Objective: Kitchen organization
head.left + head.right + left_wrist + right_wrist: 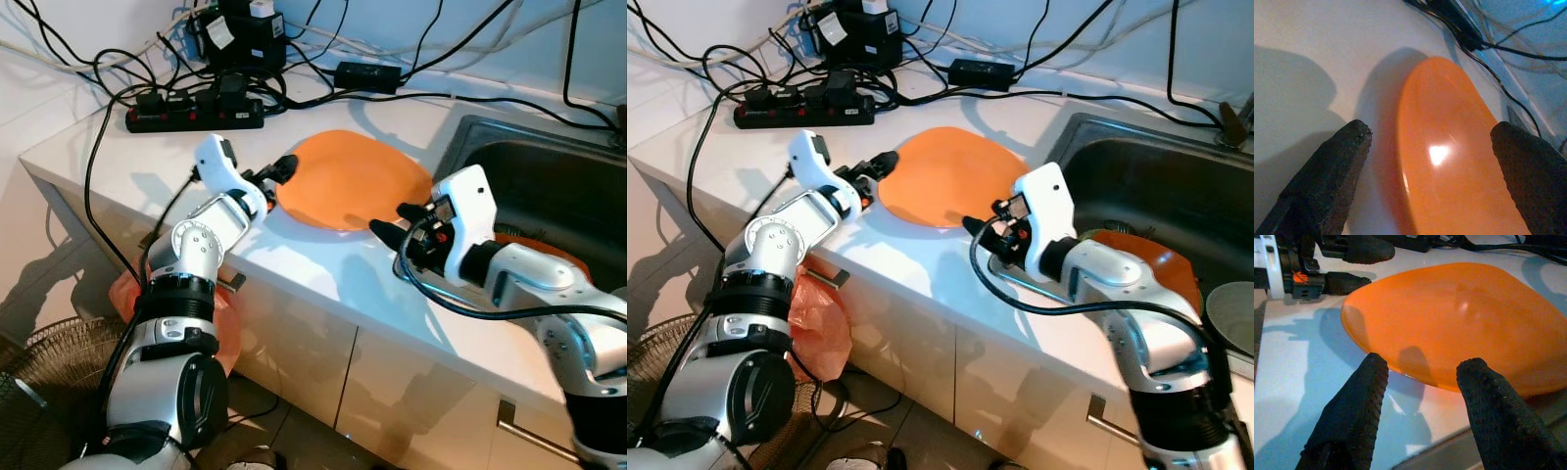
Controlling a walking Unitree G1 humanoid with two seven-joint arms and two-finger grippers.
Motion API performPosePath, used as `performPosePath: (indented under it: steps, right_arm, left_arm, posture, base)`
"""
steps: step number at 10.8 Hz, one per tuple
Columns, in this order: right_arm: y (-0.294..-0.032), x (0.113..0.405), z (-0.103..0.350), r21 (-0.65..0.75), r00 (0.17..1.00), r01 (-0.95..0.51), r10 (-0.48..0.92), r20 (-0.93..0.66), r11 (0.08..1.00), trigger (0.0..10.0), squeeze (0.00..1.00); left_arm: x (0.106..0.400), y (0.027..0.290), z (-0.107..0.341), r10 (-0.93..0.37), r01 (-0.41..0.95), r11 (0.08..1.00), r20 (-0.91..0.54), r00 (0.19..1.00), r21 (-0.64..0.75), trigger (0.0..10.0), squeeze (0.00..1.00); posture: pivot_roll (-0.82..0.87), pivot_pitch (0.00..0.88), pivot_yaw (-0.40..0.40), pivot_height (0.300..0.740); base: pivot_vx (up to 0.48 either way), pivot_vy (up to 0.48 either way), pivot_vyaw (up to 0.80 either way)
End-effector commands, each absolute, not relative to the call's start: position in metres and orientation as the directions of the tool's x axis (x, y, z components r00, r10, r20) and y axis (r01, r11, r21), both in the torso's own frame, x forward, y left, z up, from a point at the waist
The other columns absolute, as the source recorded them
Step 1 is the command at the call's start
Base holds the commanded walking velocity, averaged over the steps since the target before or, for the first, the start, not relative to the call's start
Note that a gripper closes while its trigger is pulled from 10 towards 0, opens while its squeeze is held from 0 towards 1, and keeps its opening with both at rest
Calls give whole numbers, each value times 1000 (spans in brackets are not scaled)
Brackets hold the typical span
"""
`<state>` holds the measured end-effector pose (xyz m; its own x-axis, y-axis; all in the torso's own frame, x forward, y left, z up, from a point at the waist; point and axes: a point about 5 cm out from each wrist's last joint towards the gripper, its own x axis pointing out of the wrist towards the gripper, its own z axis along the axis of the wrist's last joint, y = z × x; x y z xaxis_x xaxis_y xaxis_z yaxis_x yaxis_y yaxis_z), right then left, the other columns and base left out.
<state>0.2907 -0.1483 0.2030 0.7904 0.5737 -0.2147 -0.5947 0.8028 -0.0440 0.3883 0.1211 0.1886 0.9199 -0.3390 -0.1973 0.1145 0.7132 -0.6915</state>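
The shallow, glossy orange plastic plate (351,181) lay flat on the white counter (323,269), not yet lifted. The left gripper (277,169) hung at its rim, jaws spread wide. The right gripper (394,221) sat at the opposite edge, jaws parted, the rim just ahead of them. Nothing was gripped; grasping and putting away seemingly remained, perhaps toward the steel sink (549,186).

Glossy orange plate (348,181), matt white counter (323,269), brushed steel sink (549,186).
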Motion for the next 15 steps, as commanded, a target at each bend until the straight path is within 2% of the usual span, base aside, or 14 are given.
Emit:
performPosePath:
  steps: [1, 3, 4, 5, 8, 15]
  right_arm:
    - [-149, 288, 206, -45, 783, -606, 585, -213, 794, 10000, 0]
    - [-152, 290, 208, -55, 795, -591, 569, -209, 805, 10000, 0]
    - [-152, 290, 208, -56, 795, -591, 569, -210, 805, 10000, 0]
    - [-152, 290, 208, -62, 794, -593, 570, -212, 803, 10000, 0]
    - [-152, 291, 209, -68, 791, -598, 574, -211, 799, 10000, 0]
    - [-150, 291, 207, -61, 789, -599, 576, -214, 799, 10000, 0]
  left_arm:
    - [385, 115, 182, -384, 107, 698, -243, 891, -708, 10000, 0]
    - [378, 106, 174, -472, 81, 610, -279, 836, -788, 10000, 0]
    - [376, 105, 171, -483, 74, 596, -284, 828, -800, 10000, 0]
    - [374, 105, 167, -507, 65, 574, -292, 811, -816, 0, 0]
    - [369, 100, 171, -557, 85, 518, -260, 789, -851, 0, 0]
    - [369, 100, 174, -555, 78, 481, -234, 798, -874, 0, 0]
  posture:
    - [37, 72, 41, 740]
    - [37, 71, 43, 740]
    - [39, 70, 42, 740]
    - [38, 68, 42, 740]
    - [39, 68, 43, 740]
    - [38, 70, 41, 740]
  base:
    - [0, 0, 0]
    - [0, 0, 0]
    - [0, 0, 0]
    - [0, 0, 0]
    - [0, 0, 0]
    - [0, 0, 0]
